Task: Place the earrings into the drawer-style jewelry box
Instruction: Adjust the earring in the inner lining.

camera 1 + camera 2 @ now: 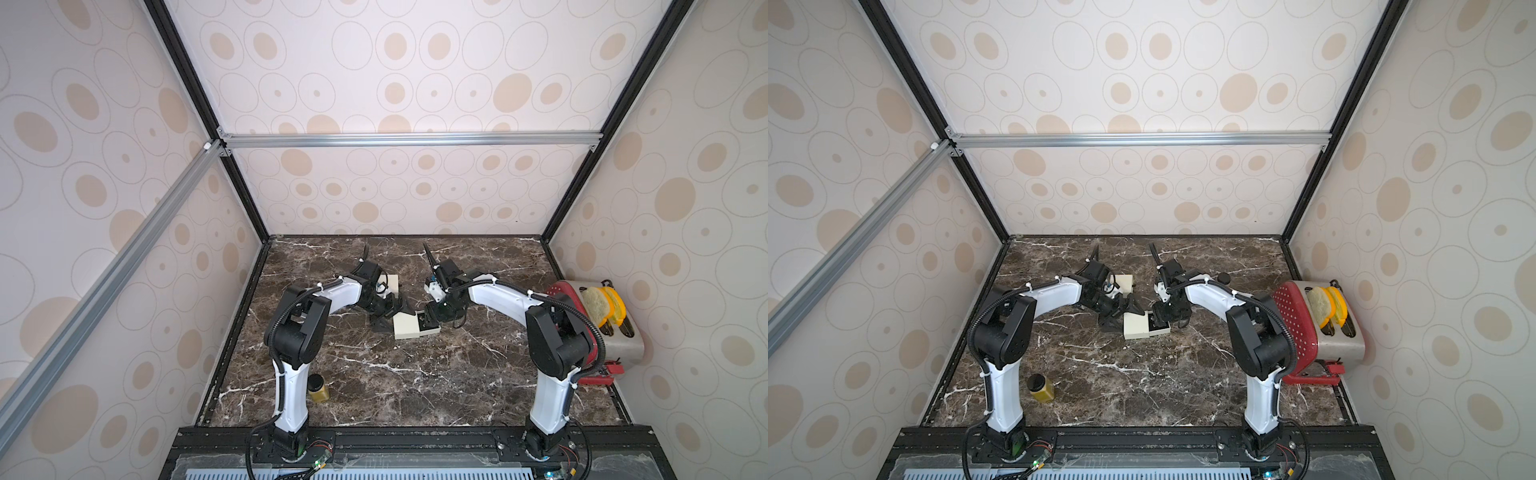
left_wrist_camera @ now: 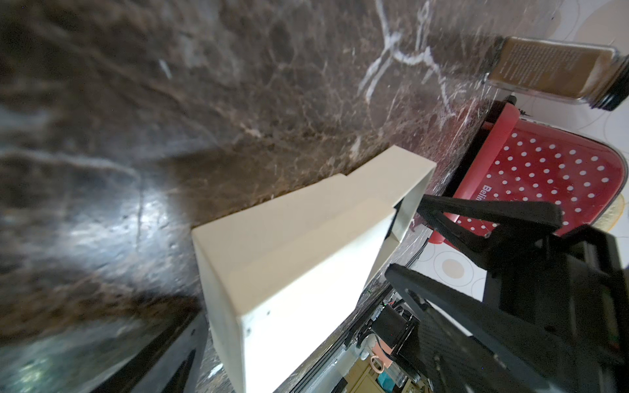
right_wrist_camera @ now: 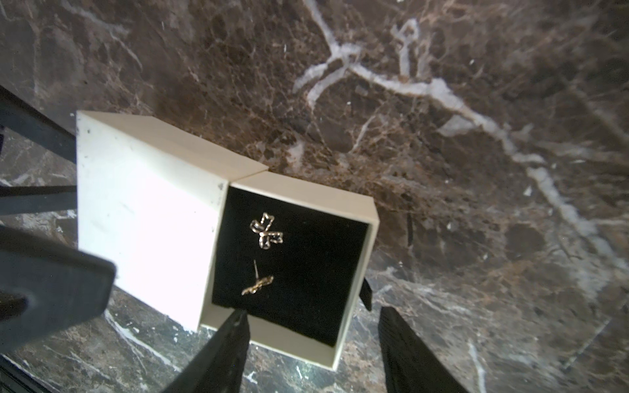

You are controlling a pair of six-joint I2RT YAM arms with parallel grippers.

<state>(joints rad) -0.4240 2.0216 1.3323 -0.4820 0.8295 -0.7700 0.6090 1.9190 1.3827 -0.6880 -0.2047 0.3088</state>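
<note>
The cream drawer-style jewelry box point(image 1: 409, 326) point(image 1: 1137, 326) lies mid-table with its drawer point(image 3: 369, 238) pulled out. Two gold earrings rest on the drawer's black lining: a bow-shaped one point(image 3: 267, 231) and one lying on its side point(image 3: 257, 285). My right gripper point(image 3: 313, 311) point(image 1: 432, 318) hovers open over the drawer's outer end, holding nothing. My left gripper point(image 1: 392, 316) point(image 2: 306, 306) is open wide at the box's closed end, and the cream sleeve point(image 2: 289, 245) lies between its fingers.
A second small cream box point(image 1: 390, 284) sits just behind the left wrist. A red toaster point(image 1: 598, 320) point(image 2: 544, 177) with bread stands at the right wall. A yellow jar point(image 1: 318, 388) stands near the left arm's base. A spice jar point(image 2: 551, 71) stands behind the right arm.
</note>
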